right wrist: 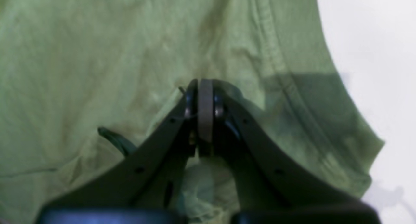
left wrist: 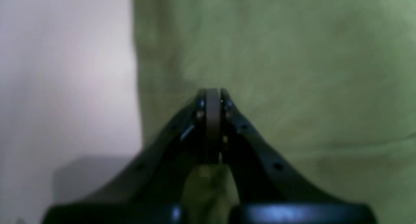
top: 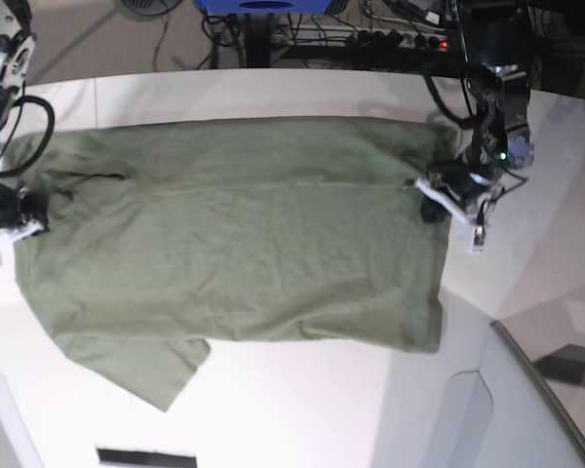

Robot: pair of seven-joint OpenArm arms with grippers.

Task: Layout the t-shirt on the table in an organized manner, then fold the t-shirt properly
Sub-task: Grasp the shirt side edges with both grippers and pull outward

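Observation:
The olive-green t-shirt [top: 244,234] lies spread flat across the white table [top: 302,409], with its collar end at the left and its hem at the right. One short sleeve [top: 151,370] sticks out toward the front left. My left gripper [top: 432,202] sits at the hem edge, jaws shut, and in its wrist view the left gripper [left wrist: 213,90] has cloth bunched behind the pads. My right gripper [top: 21,210] is at the collar end. Seen from the right wrist, the right gripper [right wrist: 205,81] is shut, with the t-shirt [right wrist: 97,55] creased toward its tips.
A grey angled panel [top: 531,409] stands at the front right corner. Cables and a power strip [top: 400,39] run behind the table's far edge. A thin black strip [top: 146,456] lies at the front edge.

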